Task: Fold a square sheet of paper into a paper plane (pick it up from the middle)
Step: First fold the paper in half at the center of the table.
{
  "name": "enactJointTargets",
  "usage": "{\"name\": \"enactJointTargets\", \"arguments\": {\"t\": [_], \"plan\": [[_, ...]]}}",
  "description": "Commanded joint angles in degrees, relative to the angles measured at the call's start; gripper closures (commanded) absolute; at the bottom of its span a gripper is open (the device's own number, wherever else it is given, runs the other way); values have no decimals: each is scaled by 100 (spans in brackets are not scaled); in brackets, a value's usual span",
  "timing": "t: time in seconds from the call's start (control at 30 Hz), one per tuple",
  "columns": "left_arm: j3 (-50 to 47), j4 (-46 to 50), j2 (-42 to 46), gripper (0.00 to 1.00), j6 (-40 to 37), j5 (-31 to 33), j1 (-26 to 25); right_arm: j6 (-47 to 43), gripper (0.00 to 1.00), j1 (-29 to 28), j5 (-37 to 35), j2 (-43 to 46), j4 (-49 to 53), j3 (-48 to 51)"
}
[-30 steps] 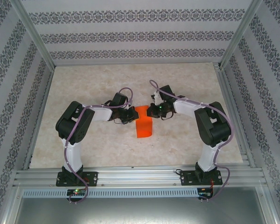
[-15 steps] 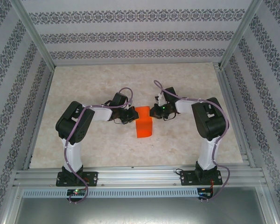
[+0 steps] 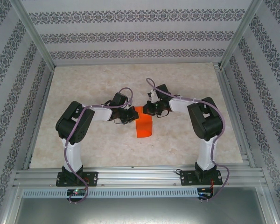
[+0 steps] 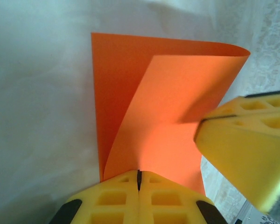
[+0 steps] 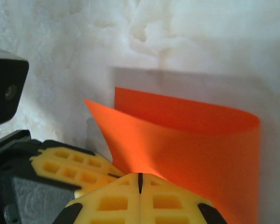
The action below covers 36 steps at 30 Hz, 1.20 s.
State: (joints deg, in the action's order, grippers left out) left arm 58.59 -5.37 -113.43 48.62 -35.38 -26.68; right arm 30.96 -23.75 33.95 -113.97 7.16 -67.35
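Once the right gripper (image 5: pixel 140 179) swung toward the left gripper (image 4: pixel 139 175), only the left one pinching the square sheet of paper (image 4: pixel 177 84), we had it curled over beyond the jaws, uncreased.

No readable text, labels, brands, numbers or signs in any view. Square sheet of paper (image 4: pixel 144 79): plain orange, unprinted on both faces seen. Wall bands (image 3: pixel 140 17): repeating dark ornament, no lettering.
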Motion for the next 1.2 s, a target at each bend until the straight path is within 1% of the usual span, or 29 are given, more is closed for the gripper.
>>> {"name": "enactJointTargets", "arguments": {"t": [0.0,0.2,0.33,0.43,0.6,0.67,0.77,0.87,0.97,1.03,1.17], "plan": [[-524,1593,-732,100,-103,1103,-66,172,100,184,-46,-286,-57,-142],[-549,1604,-748,100,-116,1114,-67,168,100,757,-327,-349,-51,-68],[-524,1608,-793,100,-134,1109,-67,140,100,1073,-420,-182,1,-118],[-520,1600,-795,100,-134,1103,-70,111,100,983,-319,24,51,-165],[-524,1600,-804,100,-151,1102,-73,228,100,482,-65,191,-136,20],[-523,1600,-797,100,-151,1114,-66,393,100,307,32,129,-386,115],[-523,1599,-812,100,-160,1112,-67,486,100,173,23,-130,-379,-6],[-521,1617,-810,100,-177,1128,-66,522,100,185,-34,-371,-242,-190],[-544,1609,-821,100,-185,1134,-66,438,100,254,-303,-478,42,-371],[-557,1594,-819,100,-182,1130,-72,453,100,377,-410,-542,115,-434],[-571,1574,-828,100,-195,1145,-66,580,100,822,-528,-574,75,-404]]}}
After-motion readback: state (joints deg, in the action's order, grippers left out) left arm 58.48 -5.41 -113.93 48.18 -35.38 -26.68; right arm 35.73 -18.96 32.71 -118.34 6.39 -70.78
